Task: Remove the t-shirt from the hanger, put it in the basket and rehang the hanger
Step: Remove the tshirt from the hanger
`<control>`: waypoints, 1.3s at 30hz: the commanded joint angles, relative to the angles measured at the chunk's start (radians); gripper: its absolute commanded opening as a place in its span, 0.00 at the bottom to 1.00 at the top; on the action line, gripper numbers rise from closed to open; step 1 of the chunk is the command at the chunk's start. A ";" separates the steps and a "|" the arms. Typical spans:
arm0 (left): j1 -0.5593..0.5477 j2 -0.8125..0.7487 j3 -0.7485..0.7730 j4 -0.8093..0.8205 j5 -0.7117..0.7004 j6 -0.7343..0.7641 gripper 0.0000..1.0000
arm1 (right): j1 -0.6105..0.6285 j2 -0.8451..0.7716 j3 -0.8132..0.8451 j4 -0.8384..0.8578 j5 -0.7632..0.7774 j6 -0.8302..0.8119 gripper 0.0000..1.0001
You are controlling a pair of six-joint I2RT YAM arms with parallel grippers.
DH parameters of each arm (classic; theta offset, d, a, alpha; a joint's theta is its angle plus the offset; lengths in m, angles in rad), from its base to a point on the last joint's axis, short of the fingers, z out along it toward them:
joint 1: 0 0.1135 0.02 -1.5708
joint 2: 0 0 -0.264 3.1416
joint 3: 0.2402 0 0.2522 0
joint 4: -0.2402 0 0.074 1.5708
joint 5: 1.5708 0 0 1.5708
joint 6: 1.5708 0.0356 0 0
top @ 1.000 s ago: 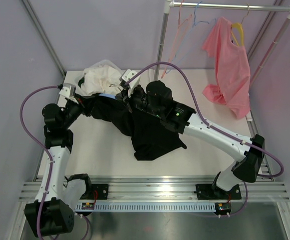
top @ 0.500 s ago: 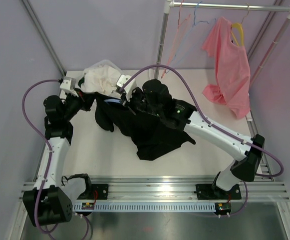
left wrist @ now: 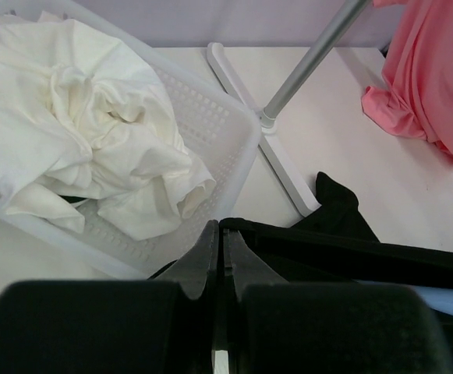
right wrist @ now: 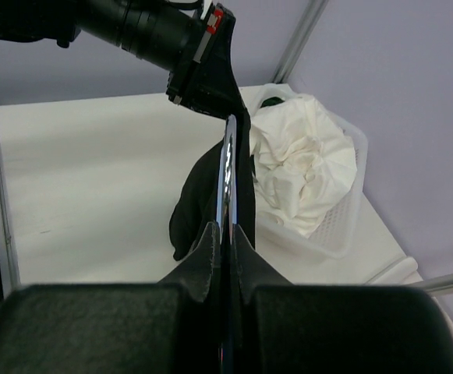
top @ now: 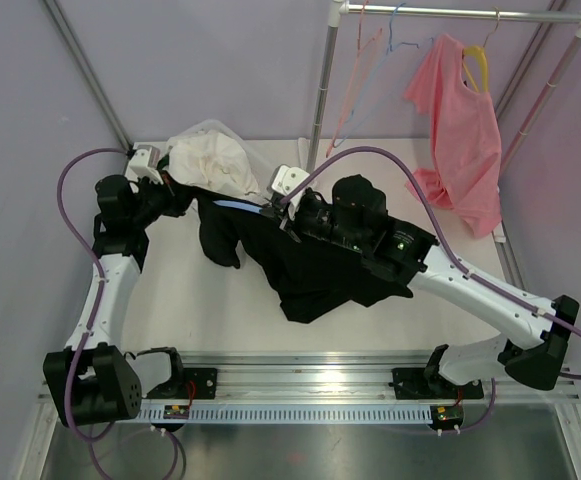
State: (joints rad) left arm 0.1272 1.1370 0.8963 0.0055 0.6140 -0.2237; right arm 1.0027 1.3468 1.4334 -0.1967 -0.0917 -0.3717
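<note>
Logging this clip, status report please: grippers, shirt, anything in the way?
Left gripper shut on black t-shirt. Right gripper shut on hanger. T-shirt not yet off hanger, stretched between arms. Basket close behind left gripper.

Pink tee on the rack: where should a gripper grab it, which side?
Probably pinch the bunched lower hem of the pink fabric t-shirt, coming from its left. That fold hangs free, while the yellow plastic hanger and slanted metal rack post crowd its top and right.

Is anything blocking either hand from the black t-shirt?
Nothing visible does. The left hand is pinched on the edge of the black t-shirt, and the right hand grips the hanger carrying it.
</note>
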 commanded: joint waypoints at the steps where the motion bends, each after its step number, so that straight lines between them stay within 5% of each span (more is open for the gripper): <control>1: 0.003 0.009 0.044 0.017 -0.043 0.037 0.00 | 0.008 -0.078 -0.021 0.138 0.001 -0.007 0.00; 8: -0.012 -0.028 0.018 0.044 -0.026 0.046 0.00 | 0.010 -0.040 0.008 0.117 0.061 -0.016 0.00; 25: -0.046 0.026 0.075 -0.041 -0.094 0.086 0.00 | 0.008 -0.172 -0.257 0.618 0.087 0.017 0.00; 32: -0.047 0.023 0.069 -0.032 -0.063 0.080 0.00 | 0.008 -0.196 -0.309 0.695 0.144 0.039 0.00; 39: -0.061 -0.020 0.035 -0.010 -0.031 0.076 0.00 | 0.010 -0.149 -0.406 1.071 0.245 0.129 0.00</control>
State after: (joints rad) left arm 0.0692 1.1545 0.9344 -0.0509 0.5987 -0.1650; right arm 1.0035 1.2118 1.0275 0.5404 0.0650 -0.2916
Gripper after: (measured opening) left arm 0.012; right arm 0.033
